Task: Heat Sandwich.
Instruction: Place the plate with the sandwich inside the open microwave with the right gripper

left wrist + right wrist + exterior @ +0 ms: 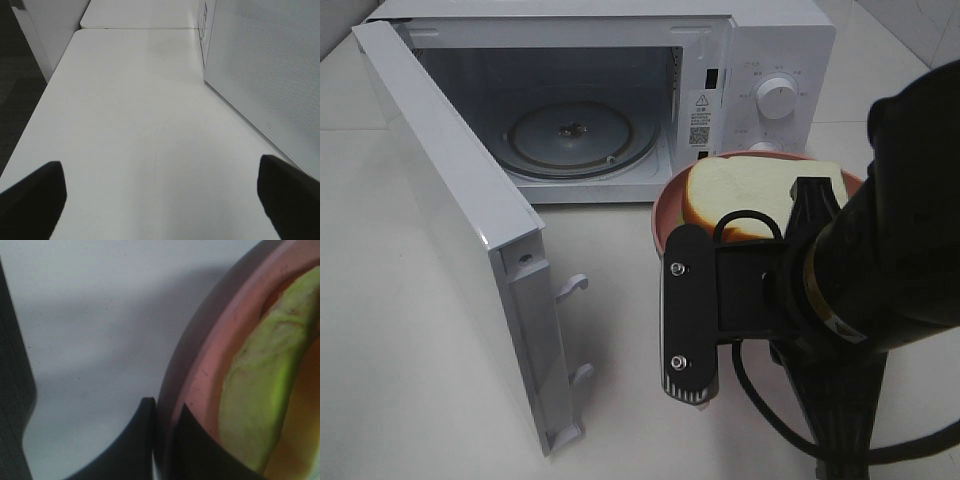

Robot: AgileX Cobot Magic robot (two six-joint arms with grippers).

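Sandwich [760, 192] on pink plate [663, 215], right gripper [164, 432] pinching plate rim, left gripper [160, 195] spread above table [150, 125], microwave [620, 90] open

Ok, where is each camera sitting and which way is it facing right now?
Exterior high: mounted high, looks down at the open microwave, plate and sandwich; the right arm fills the lower right.
Left wrist: low over the table, looks along it beside the microwave; the open left pincer shows at the corners.
Right wrist: tight on the plate rim, clamped by the right pincer; green filling shows.
Shared: exterior and right wrist both see plate and sandwich.
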